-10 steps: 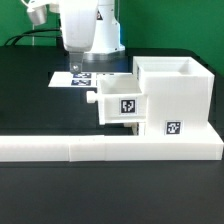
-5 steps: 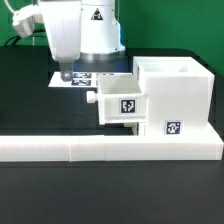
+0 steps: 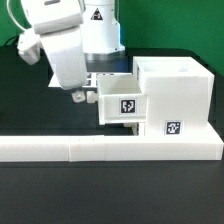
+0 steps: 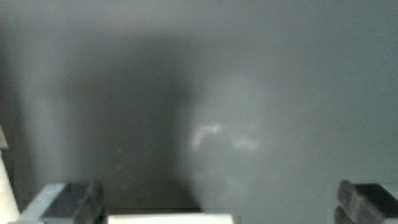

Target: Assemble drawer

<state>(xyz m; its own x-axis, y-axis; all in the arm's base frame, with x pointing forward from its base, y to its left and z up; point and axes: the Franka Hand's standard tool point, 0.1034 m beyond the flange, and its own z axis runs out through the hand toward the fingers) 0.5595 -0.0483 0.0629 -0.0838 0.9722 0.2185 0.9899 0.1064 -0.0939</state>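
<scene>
The white drawer housing (image 3: pixel 176 92) stands at the exterior view's right, with a tag (image 3: pixel 173 127) low on its front. A tagged white tray (image 3: pixel 122 102) sticks out of its left side, its round knob (image 3: pixel 91 99) pointing left. My gripper (image 3: pixel 76 94) hangs low just left of the knob, apart from it. In the wrist view the gripper (image 4: pixel 217 205) is open and empty, its dark fingertips (image 4: pixel 63 205) wide apart over the black table. A white edge (image 4: pixel 169 217) shows between them; I cannot tell what it is. A second tray, shut, is partly in view below the open one.
The long low white L-shaped border wall (image 3: pixel 100 150) runs along the front and under the housing. The marker board (image 3: pixel 60 78) lies behind my arm, mostly hidden. Black table (image 3: pixel 30 110) lies to the left of the tray.
My arm has swung down. The gripper has dropped from above the marker board to beside the tray's knob. The drawer parts have not moved.
</scene>
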